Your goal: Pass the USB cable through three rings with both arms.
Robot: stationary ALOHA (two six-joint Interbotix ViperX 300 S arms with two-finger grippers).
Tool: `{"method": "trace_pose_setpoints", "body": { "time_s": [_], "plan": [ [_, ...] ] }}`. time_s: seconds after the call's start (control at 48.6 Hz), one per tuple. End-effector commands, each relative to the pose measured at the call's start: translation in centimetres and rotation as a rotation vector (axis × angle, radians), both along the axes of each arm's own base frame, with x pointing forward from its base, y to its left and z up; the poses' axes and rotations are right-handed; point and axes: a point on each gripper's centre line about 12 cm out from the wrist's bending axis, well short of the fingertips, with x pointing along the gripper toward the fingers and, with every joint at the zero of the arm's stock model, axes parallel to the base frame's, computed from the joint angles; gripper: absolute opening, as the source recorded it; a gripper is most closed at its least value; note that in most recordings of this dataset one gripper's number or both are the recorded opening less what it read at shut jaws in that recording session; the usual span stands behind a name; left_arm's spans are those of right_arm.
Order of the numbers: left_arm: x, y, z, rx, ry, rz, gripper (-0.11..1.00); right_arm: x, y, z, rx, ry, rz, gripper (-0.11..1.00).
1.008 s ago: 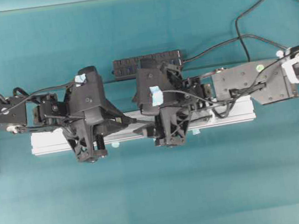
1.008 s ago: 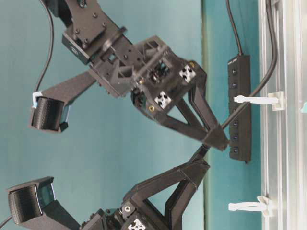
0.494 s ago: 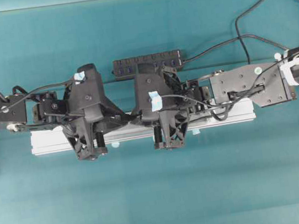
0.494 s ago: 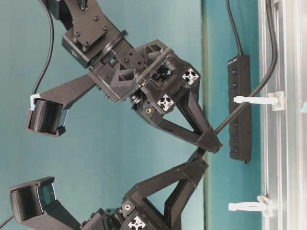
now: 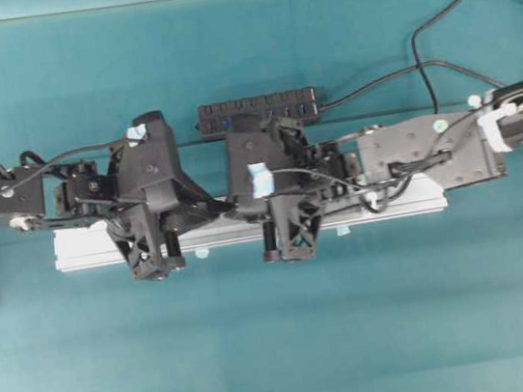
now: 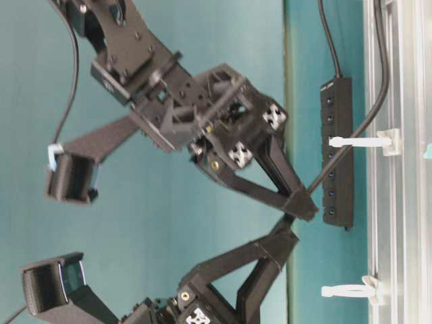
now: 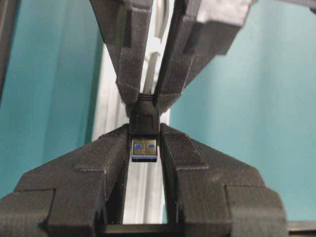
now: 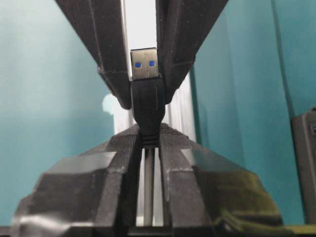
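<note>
Step in hand: you are handing the USB cable [image 8: 148, 106] from one arm to the other, in the air above the silver rail [image 5: 409, 204].
Right gripper [image 8: 149, 140]: its fingers are pressed together on the cable at the black neck just behind the plug. This grip looks firm.
Left gripper [image 7: 144, 143]: its fingers stand on both sides of the plug's metal tip. From the left wrist view I think there is a thin gap on each side, so I judge it is no longer pinching, but I cannot tell for sure.
Cable place: the plug sits between the two grippers' tips, and the cord runs back toward the ring [image 6: 361, 140] on the rail.
Advice: keep the right grip steady, and open the left fingers fully before you pull the left arm away, so they do not drag the plug.
Risk: if you move the right arm early, the plug can twist.
Next ring [image 6: 351, 290]: it looks not yet threaded; aim the plug straight at it.
</note>
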Motion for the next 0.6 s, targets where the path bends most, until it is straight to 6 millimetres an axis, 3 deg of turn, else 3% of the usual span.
{"method": "trace_pose_setpoints", "body": {
  "time_s": [0.0, 0.123, 0.165, 0.329, 0.576],
  "plan": [
    [-0.5, -0.1, 1.6, -0.004, -0.049, 0.002, 0.43, 0.8, -0.2, 0.8, -0.011, -0.003, 0.0, -0.07],
    [-2.5, -0.2, 2.1, -0.03, -0.061, 0.022, 0.81, 1.7, -0.4, 0.6, -0.017, 0.04, -0.013, -0.07],
    [-3.2, -0.3, 2.3, -0.042, -0.064, 0.032, 0.87, 1.9, -0.6, 0.5, -0.019, 0.061, -0.02, -0.07],
    [-6.0, -0.4, 3.2, -0.074, -0.093, 0.055, 0.75, 2.6, -0.9, -0.1, -0.027, 0.13, -0.036, -0.07],
    [-9.5, -0.6, 3.8, -0.077, -0.128, 0.058, 0.75, 3.3, -2.0, -1.2, -0.036, 0.249, -0.077, -0.07]
  ]
}}
